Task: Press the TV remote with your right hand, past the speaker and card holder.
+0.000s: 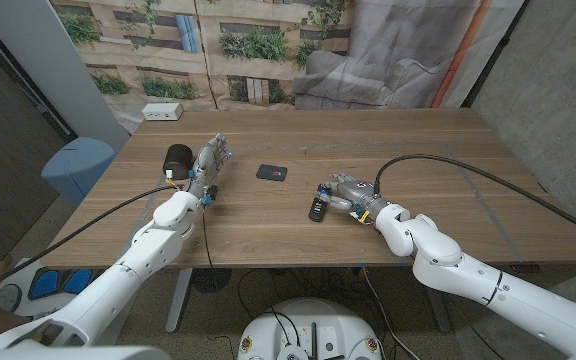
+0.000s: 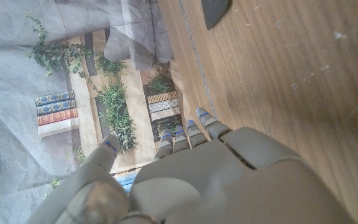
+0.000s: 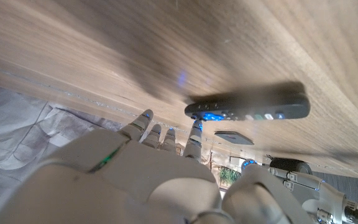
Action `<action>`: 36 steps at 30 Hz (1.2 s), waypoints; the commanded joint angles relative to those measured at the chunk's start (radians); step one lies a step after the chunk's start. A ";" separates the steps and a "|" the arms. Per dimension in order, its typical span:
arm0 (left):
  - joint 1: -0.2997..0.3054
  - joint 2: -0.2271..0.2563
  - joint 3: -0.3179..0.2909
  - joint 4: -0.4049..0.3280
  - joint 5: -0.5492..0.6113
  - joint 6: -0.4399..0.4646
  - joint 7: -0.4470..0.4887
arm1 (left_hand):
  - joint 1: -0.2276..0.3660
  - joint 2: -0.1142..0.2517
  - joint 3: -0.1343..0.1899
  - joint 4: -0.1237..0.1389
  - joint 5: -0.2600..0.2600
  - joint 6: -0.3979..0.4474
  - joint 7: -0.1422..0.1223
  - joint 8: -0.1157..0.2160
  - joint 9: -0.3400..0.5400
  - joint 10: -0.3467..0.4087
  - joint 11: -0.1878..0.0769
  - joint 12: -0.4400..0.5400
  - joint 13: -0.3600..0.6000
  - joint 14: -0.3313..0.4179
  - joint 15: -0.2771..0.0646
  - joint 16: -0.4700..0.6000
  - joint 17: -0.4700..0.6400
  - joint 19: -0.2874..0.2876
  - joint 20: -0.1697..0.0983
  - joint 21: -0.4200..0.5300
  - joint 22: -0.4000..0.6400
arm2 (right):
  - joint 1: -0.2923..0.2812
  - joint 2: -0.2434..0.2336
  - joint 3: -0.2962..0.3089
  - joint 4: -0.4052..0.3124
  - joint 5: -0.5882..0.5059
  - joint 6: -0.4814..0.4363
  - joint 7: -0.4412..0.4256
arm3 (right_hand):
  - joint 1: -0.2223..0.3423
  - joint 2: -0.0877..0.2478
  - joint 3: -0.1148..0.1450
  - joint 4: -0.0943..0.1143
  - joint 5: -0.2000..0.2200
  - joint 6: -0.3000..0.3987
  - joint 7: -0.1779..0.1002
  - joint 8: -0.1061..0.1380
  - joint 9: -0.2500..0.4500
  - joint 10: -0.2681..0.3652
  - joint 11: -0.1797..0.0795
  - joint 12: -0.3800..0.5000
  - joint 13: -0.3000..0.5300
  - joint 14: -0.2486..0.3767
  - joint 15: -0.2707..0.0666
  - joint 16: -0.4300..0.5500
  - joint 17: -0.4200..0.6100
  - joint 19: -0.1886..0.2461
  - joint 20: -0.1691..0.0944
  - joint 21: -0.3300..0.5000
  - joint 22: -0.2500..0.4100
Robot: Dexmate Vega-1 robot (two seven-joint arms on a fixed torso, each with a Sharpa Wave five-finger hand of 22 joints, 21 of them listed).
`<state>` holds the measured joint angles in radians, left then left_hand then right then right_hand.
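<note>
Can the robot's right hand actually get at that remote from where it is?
Probably yes. The right hand is already beside the remote, a fingertip at its buttons, with nothing between them. The card holder and speaker sit farther off.

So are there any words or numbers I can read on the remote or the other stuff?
None can be read.
TV remote: its buttons show, but any marks on them are too blurred.
Card holder: any mark is too small to read.
Speaker: no lettering shows.
White box at the table's far edge: too small to tell.
</note>
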<state>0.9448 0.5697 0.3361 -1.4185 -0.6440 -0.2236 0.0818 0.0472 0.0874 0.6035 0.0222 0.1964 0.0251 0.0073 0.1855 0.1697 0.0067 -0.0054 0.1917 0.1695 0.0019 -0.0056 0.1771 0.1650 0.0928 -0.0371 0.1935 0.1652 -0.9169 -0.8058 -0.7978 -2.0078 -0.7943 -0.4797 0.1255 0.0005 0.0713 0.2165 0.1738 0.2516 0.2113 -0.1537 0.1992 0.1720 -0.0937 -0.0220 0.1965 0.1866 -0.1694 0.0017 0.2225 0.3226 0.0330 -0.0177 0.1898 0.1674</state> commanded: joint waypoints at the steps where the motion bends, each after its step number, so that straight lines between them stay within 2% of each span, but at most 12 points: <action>1: 0.023 0.009 -0.012 -0.017 -0.003 -0.015 0.004 | -0.011 0.062 0.009 -0.002 -0.003 0.008 -0.003 -0.004 0.004 0.010 -0.001 -0.001 0.005 0.004 -0.005 -0.001 0.004 0.006 -0.028 -0.003 0.005 | -0.007 0.011 0.023 -0.022 -0.005 0.008 -0.040 | -0.002 0.082 0.000 0.002 0.004 0.003 -0.004 -0.002 0.003 0.011 0.000 0.012 0.001 0.004 0.000 0.005 0.003 0.011 0.003 0.009 0.004; 13: 0.043 0.024 -0.024 -0.035 -0.011 -0.031 -0.012 | -0.012 0.063 0.013 -0.002 -0.003 0.009 -0.002 -0.004 0.004 0.012 -0.001 0.000 0.006 0.005 -0.004 -0.001 0.004 0.007 -0.028 -0.003 0.005 | -0.023 0.039 0.056 -0.033 0.028 -0.015 -0.093 | 0.000 0.079 0.001 -0.001 0.004 0.008 -0.007 -0.005 0.003 0.029 0.005 0.016 0.001 0.018 -0.001 0.010 0.003 0.033 0.008 0.015 0.003; 22: 0.049 0.020 -0.029 -0.019 -0.007 -0.083 -0.040 | -0.012 0.063 0.016 -0.003 -0.003 0.010 -0.003 -0.004 0.004 0.012 -0.001 -0.001 0.006 0.006 -0.004 -0.001 0.003 0.007 -0.029 -0.003 0.005 | -0.055 0.037 0.109 -0.039 0.133 0.009 -0.161 | 0.003 0.077 0.002 -0.003 0.004 -0.001 -0.008 -0.011 0.003 0.041 0.007 0.017 0.001 0.032 -0.002 0.014 0.001 0.051 0.010 0.018 0.003; 24: 0.057 0.033 -0.032 -0.031 -0.003 -0.080 -0.040 | -0.012 0.063 0.016 -0.003 -0.003 0.010 -0.003 -0.004 0.004 0.013 0.000 0.000 0.006 0.006 -0.003 -0.001 0.003 0.007 -0.028 -0.003 0.005 | -0.061 0.042 0.121 -0.037 0.155 0.015 -0.185 | 0.004 0.076 0.002 -0.004 0.004 -0.004 -0.009 -0.013 0.003 0.042 0.006 0.016 0.001 0.033 -0.001 0.013 0.000 0.056 0.011 0.019 0.003; 36: 0.076 0.044 -0.052 -0.031 -0.019 -0.103 -0.059 | -0.011 0.064 0.020 -0.004 -0.003 0.011 -0.002 -0.004 0.004 0.013 -0.002 -0.001 0.006 0.007 -0.003 -0.001 0.003 0.007 -0.028 -0.003 0.005 | -0.062 0.054 0.175 -0.011 0.295 0.058 -0.257 | 0.015 0.070 0.009 -0.014 0.005 -0.026 -0.013 -0.021 0.003 0.070 0.011 0.021 0.001 0.046 -0.004 0.013 -0.006 0.085 0.001 0.023 0.002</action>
<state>1.0046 0.6036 0.2995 -1.4471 -0.6507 -0.3027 0.0415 0.0432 0.0833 0.6138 0.0177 0.1964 0.0288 0.0035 0.1855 0.1697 0.0103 -0.0091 0.1917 0.1696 0.0019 -0.0056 0.1771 0.1650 0.0927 -0.0371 0.1935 0.1652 -0.9710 -0.7640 -0.6769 -2.0414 -0.6205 -0.4560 -0.0651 0.0008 0.0710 0.2241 0.1662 0.2515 0.1914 -0.1671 0.1835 0.1724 -0.0299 -0.0108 0.2119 0.1866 -0.1279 -0.0036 0.2311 0.3153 0.1063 -0.0124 0.2052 0.1676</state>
